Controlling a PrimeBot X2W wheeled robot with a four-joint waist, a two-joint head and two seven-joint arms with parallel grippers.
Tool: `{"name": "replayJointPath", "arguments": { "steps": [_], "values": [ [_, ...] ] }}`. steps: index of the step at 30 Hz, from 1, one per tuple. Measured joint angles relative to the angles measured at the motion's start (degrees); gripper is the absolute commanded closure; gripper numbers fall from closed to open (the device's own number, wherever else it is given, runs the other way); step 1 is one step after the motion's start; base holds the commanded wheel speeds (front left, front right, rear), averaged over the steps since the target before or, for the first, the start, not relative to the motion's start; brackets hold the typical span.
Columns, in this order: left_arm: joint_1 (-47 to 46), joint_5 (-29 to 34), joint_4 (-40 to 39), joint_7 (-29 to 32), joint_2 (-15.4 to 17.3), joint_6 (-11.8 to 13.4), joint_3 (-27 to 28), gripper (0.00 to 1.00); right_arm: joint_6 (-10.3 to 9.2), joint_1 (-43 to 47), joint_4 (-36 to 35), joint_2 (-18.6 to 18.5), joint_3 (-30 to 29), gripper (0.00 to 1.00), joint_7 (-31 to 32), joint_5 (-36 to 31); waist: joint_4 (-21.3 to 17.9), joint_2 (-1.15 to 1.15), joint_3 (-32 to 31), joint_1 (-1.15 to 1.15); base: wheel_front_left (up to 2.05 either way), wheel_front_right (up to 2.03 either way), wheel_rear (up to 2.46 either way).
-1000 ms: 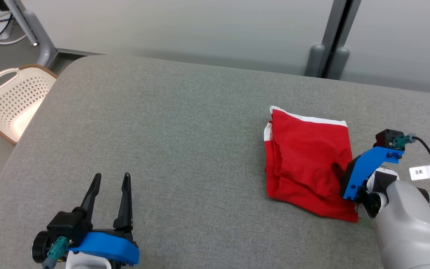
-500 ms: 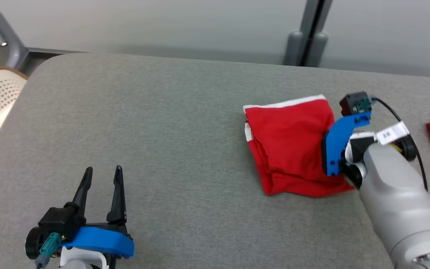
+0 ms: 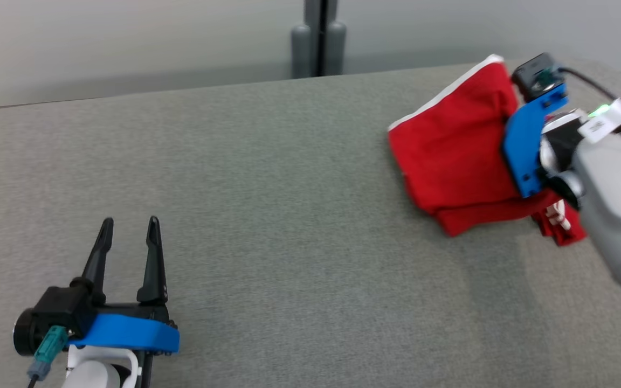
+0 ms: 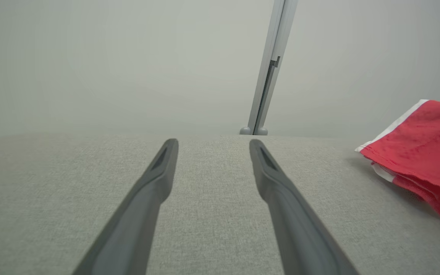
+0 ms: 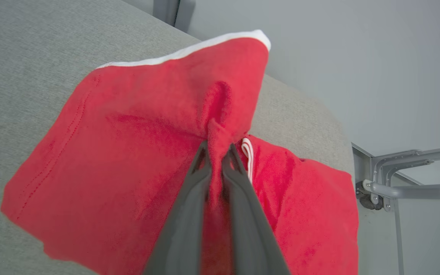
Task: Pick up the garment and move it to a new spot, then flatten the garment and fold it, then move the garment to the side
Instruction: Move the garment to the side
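The red garment (image 3: pixel 450 156) with a white edge band is held up folded over the far right end of the grey padded table (image 3: pixel 289 188), close to the rounded corner. It carries no readable print. The only label in sight is a white tag (image 3: pixel 604 123) on the black cable (image 3: pixel 585 78) at the right wrist, and its writing is too blurred to read.

The right gripper (image 5: pixel 217 149) is pinched tight on a raised ridge of the garment's cloth near its right edge, and the fabric bunches up between the two dark fingers. In the head view these fingers are hidden behind the blue bracket (image 3: pixel 529 145) and the pale forearm, which also cover the garment's right side. A small green light (image 3: pixel 599 112) glows on the wrist.

A second red cloth (image 5: pixel 311 214) with white stripes lies just right of the garment and partly under it. The arm covers most of it in the head view, so its shape is hard to make out. The left wrist view cuts the garment off at its right edge.

The left gripper (image 3: pixel 130 222) hangs over bare table at the lower left, well apart from the garment, with its fingers spread wide and nothing between them.

A grey post (image 3: pixel 318 37) stands behind the table against a pale wall. A metal frame (image 5: pixel 403 179) on a small wheel stands on the floor beyond the table's corner.
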Motion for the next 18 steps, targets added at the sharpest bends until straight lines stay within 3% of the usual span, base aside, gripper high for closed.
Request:
{"name": "replayJointPath", "arguments": {
  "steps": [4,10,18],
  "values": [
    [-1.7,0.6,-1.2,0.2,0.9,-0.2,-0.3,0.00,-0.01,-1.2,-5.3,-7.1,4.3,1.00,0.8,4.7,-2.8,0.00,2.5,0.00,0.00,0.00,0.00],
    [-3.6,1.4,-3.3,1.4,2.1,-0.5,-0.9,0.00,0.00,-2.1,-7.5,-14.6,5.7,1.00,0.0,6.2,-5.3,0.00,6.7,0.00,0.00,0.00,0.00],
    [-5.5,2.2,-5.3,3.4,3.9,-0.7,-1.6,0.00,0.00,-2.5,-1.7,-17.4,-0.1,1.00,-5.4,3.1,-5.6,0.00,11.5,0.00,0.00,0.00,0.00]
  ]
}}
